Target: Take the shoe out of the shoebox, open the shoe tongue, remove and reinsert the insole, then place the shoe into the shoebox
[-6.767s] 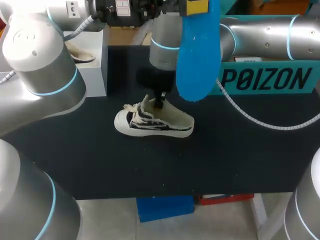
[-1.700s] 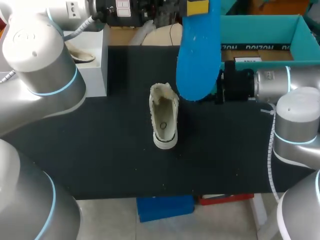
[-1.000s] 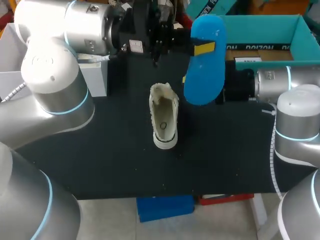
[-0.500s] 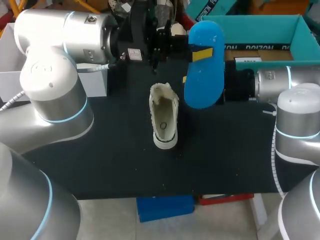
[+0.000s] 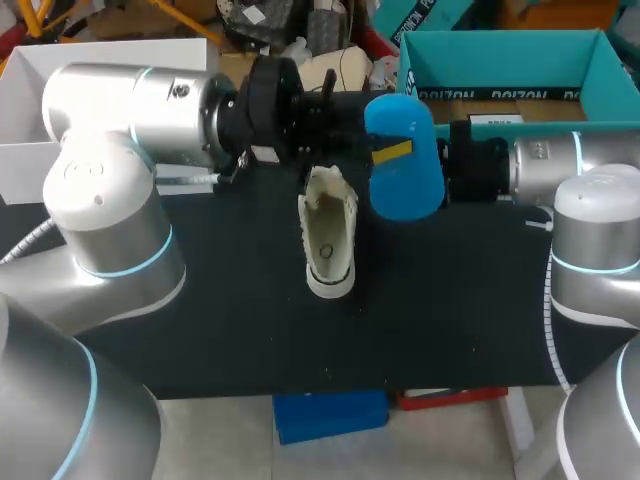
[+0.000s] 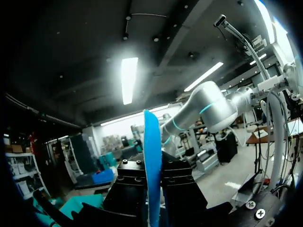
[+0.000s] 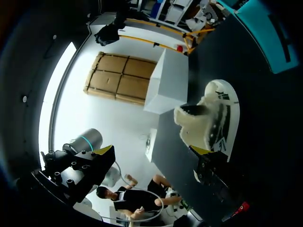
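A cream shoe (image 5: 328, 235) rests on the black table (image 5: 200, 320) with its opening facing up. My left gripper (image 5: 390, 150) is shut on a blue insole (image 5: 402, 185), which hangs above the table just right of the shoe. The left wrist view shows the insole (image 6: 152, 175) edge-on, clamped between the fingers. My right arm (image 5: 540, 165) lies low at the right, its fingertips hidden behind the insole. The right gripper (image 7: 152, 152) stands wide open and holds nothing, with the shoe (image 7: 213, 120) just ahead of one finger. The teal shoebox (image 5: 500, 45) stands at the back right.
A white box (image 5: 30, 120) stands at the back left behind my left arm, and it shows past the shoe as the white box (image 7: 165, 85). The shoebox wall (image 7: 270, 33) is close beside the right gripper. The black table stops short of the front of the view.
My left arm has lowered and tipped the insole, still holding it high above the table. The shoe has been turned so its heel faces the front, and the right arm has risen and opened its gripper.
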`<state>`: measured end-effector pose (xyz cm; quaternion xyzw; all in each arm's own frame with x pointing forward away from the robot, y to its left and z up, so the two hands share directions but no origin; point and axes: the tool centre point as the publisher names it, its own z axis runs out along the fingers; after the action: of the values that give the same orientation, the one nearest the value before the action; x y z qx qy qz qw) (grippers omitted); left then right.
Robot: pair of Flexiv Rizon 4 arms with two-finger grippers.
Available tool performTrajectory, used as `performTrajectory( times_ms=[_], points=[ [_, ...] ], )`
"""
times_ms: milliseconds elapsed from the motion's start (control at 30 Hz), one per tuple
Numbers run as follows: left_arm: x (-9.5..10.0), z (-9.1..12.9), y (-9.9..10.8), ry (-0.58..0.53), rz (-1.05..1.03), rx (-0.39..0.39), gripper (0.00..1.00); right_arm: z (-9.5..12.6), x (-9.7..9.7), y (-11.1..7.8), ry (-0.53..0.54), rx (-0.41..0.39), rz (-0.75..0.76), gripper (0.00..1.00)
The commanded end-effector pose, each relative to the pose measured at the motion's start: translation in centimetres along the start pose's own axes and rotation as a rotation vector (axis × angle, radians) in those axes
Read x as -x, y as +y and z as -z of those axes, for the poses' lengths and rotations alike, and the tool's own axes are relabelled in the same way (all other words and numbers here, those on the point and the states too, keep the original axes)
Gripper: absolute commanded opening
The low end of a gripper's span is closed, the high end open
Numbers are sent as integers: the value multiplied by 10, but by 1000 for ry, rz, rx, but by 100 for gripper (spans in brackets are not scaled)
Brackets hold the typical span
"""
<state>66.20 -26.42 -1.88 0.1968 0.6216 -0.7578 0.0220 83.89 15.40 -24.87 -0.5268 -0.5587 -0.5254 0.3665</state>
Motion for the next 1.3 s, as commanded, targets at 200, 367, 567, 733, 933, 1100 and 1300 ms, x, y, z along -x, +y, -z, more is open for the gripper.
performTrajectory(
  times_ms=[200, 367, 567, 733, 933, 1100, 1300],
  points=[
    [-47, 32, 46, -11, -206, -57, 0, -2, 0, -1, -2, 4, 0, 100],
    [-55, 45, 65, -59, -299, 9, 0, -2, 0, -1, -2, 4, 0, 100],
    [-62, 53, 84, -79, -354, 130, 0, -2, 0, -1, -2, 4, 0, 100],
    [-62, 53, 84, -79, -354, 130, 0, -2, 0, -1, -2, 4, 0, 100],
    [-62, 53, 84, -79, -354, 130, 0, -2, 0, -1, -2, 4, 0, 100],
    [-83, 45, 78, -72, -513, 93, 0, -2, 0, -1, -2, 4, 0, 100],
    [-110, 54, 99, -59, -748, 79, 0, -2, 0, -1, -2, 4, 0, 100]
  ],
)
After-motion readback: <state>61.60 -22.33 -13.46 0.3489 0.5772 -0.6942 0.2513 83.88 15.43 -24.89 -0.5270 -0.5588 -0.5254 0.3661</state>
